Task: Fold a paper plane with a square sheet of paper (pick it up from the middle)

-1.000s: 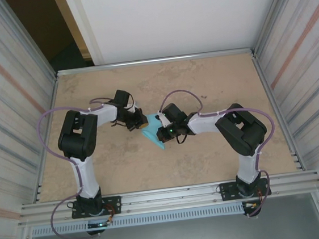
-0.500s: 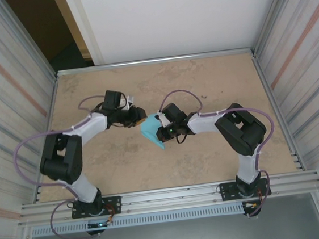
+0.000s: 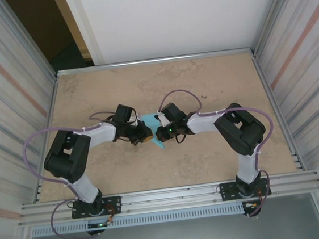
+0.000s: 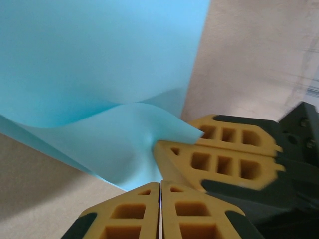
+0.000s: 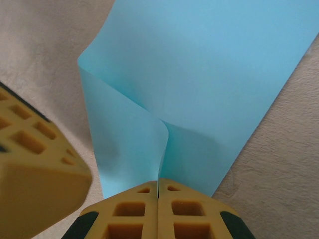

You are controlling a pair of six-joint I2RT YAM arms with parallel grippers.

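The right hand [image 5: 158,182] has its fingers pressed together on the blue paper [image 5: 199,74]. The paper bends and spreads out in front of this hand. The left hand [image 4: 160,185] is squeezed tight too and hovers by the low edge of the paper, just beside the right hand's fingertips [image 4: 219,149]. The two hands are almost tip to tip, with the tabletop [image 3: 202,86] under the paper
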